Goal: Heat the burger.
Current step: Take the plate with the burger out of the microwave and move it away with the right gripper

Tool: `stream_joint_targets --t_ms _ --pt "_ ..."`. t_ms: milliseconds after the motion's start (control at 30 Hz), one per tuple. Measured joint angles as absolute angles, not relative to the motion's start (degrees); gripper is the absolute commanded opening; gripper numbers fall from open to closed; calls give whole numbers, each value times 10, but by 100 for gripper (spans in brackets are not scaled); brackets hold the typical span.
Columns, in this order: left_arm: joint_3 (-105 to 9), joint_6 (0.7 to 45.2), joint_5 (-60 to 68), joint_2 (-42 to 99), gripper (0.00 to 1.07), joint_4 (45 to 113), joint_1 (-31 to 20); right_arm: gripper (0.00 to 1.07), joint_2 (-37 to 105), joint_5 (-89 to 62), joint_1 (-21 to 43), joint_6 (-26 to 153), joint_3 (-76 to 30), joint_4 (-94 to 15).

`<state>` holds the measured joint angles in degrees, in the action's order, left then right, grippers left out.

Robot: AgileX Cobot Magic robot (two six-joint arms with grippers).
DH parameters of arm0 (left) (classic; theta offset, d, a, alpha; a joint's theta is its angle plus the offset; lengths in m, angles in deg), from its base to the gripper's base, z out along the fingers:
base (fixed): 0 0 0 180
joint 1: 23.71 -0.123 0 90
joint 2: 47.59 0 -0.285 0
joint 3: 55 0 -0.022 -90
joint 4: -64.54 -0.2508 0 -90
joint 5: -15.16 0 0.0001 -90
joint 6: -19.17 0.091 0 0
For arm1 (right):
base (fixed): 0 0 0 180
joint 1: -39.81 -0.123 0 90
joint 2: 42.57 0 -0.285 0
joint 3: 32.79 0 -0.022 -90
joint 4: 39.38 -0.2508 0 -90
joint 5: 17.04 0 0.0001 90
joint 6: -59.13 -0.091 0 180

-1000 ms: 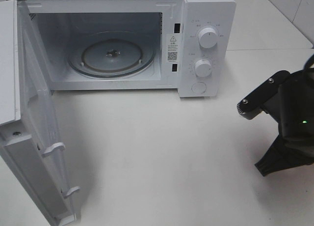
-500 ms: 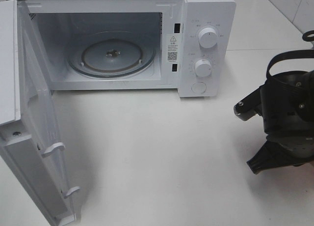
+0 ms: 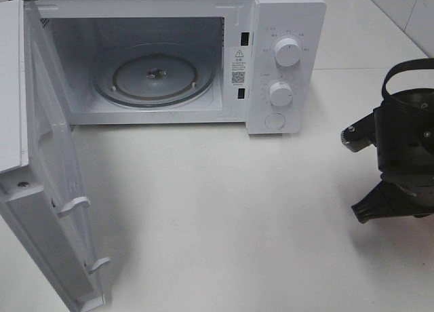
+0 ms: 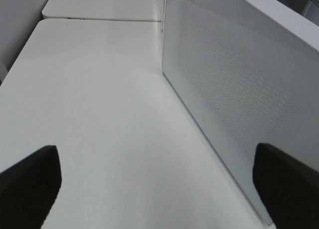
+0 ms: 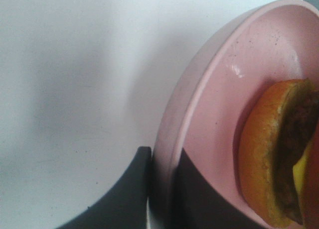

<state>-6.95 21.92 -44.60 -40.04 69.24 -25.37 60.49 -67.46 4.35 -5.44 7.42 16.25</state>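
White boxy microwave [image 3: 163, 54] w/ door [image 3: 47, 210] swung open & glass turntable [image 3: 154, 74] bare, so opening looks done; golden-brown bun burger [image 5: 279, 154] sits on pink round plate [image 5: 209, 109], rim clenched by right gripper [image 5: 162, 189], loading, shutting, heating left; left gripper [image 4: 154, 181] released.

We see bright, even overhead light on the glossy white tabletop [image 3: 224, 210], soft shadows beside the open white microwave door [image 3: 51, 210]; the pink round plate [image 5: 214, 114] looks blurred close-up.

White table [image 3: 224, 210]; open microwave [image 3: 285, 61] stands on it at the back.
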Motion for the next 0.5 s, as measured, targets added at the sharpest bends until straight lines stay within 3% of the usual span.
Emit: stream_joint_targets --t_ms 500 --pt "-69 219 -446 -400 100 692 -254 3 709 -614 43 -123 73 180"
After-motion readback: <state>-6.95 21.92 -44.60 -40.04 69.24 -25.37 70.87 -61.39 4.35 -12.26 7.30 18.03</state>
